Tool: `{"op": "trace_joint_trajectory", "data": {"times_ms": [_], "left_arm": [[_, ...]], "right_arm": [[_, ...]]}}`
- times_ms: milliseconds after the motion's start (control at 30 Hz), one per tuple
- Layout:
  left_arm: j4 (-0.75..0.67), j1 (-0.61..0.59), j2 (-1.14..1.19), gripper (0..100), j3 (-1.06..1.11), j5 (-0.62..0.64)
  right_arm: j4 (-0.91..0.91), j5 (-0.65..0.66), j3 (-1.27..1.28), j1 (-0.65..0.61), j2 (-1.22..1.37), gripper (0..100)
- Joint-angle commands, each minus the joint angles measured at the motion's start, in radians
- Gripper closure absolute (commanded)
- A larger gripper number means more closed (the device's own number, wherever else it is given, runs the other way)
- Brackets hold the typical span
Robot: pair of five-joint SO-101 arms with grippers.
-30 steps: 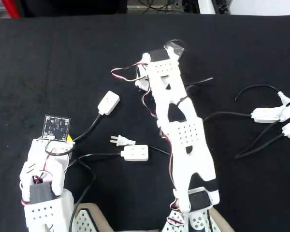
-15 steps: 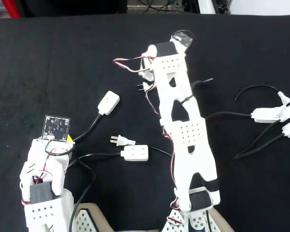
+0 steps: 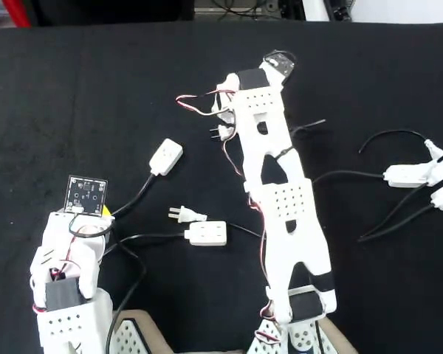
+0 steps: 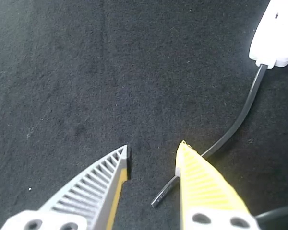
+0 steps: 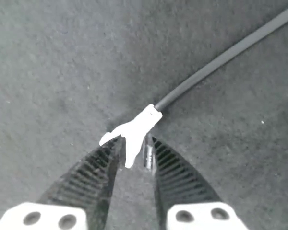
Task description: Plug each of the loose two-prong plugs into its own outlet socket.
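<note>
My right gripper [image 5: 133, 143] is shut on a white two-prong plug [image 5: 134, 130], whose black cable [image 5: 221, 60] trails away over the black cloth. In the high view this plug [image 3: 217, 133] sticks out beside the right arm's wrist, prongs pointing left. A second loose plug [image 3: 186, 214] lies just above a white outlet socket [image 3: 206, 233] at the table's middle. Another socket [image 3: 165, 157] lies farther up and left, and appears as the socket [image 4: 274, 32] ahead of my open left gripper [image 4: 153, 147], which holds nothing.
More white sockets and plugs [image 3: 421, 175] with black cables lie bunched at the right edge. The left arm [image 3: 66, 258] sits low at the near left corner. A black cable end [image 4: 161, 197] lies by the left gripper's yellow finger [image 4: 201, 182].
The right arm has swung slightly to the right and away, carrying the plug; its prongs now show beside the wrist. The left arm has not moved.
</note>
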Motion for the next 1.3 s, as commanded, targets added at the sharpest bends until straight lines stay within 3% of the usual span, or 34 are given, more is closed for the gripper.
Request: {"op": "trace_joint_trajectory", "data": {"times_ms": [0, 300, 633, 800, 1033, 1133, 1267], "left_arm": [[0.002, -0.005, -0.006, 83, 0.019, -0.009], [0.002, -0.005, -0.006, 83, 0.019, -0.009], [0.003, -0.007, -0.006, 83, 0.019, -0.009], [0.003, -0.007, -0.006, 83, 0.019, -0.009], [0.003, -0.007, -0.006, 83, 0.019, -0.009], [0.003, -0.007, -0.006, 83, 0.019, -0.009], [0.003, -0.007, -0.006, 83, 0.019, -0.009]], "right_arm": [[-0.017, -0.011, -0.053, 0.018, 0.016, 92.3], [-0.023, -0.011, -0.053, 0.012, 0.088, 75.6], [-0.077, -0.012, -0.054, 0.003, 0.139, 75.4], [-0.110, -0.110, -0.076, 0.015, 0.143, 75.4], [-0.109, -0.109, -0.099, 0.064, 0.151, 75.6], [-0.109, -0.107, -0.101, 0.061, 0.151, 80.9], [-0.115, -0.081, -0.102, 0.068, 0.151, 99.3]]}}
